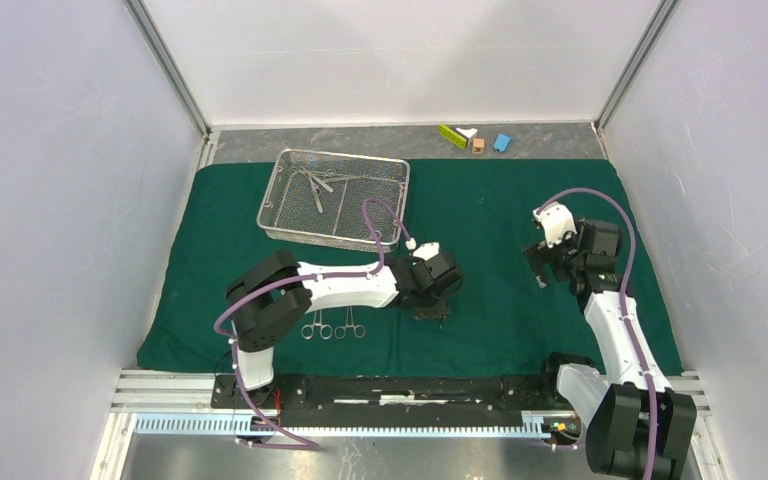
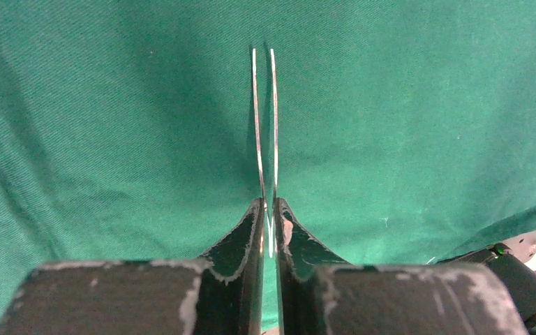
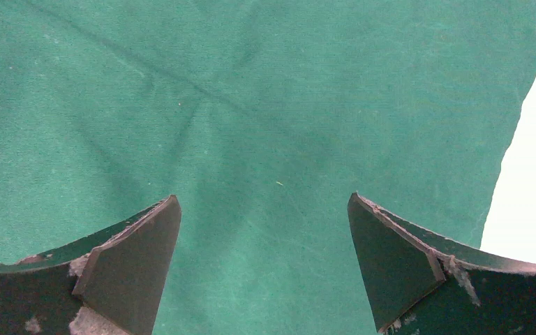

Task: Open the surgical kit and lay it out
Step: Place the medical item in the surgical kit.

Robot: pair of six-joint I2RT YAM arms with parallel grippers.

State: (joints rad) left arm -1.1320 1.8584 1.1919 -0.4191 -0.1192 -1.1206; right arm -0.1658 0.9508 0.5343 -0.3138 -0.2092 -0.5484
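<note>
The dark green cloth (image 1: 490, 200) of the surgical kit lies spread flat over the table. On its back left stands the wire-mesh tray (image 1: 282, 200) with a few steel instruments (image 1: 317, 185) inside. Two ring-handled clamps (image 1: 332, 328) lie side by side on the cloth near the front. My left gripper (image 2: 269, 202) is low over the cloth right of them, its jaws pressed close on the joined end of slim steel tweezers (image 2: 258, 125), which point away edge-on. My right gripper (image 3: 264, 202) hangs open over bare cloth at the right (image 1: 538, 262).
Small yellow-green (image 1: 451, 136), brown (image 1: 478, 145) and blue (image 1: 502, 142) blocks sit on the grey strip behind the cloth. White walls close in both sides. The cloth's right edge (image 3: 523, 139) shows in the right wrist view.
</note>
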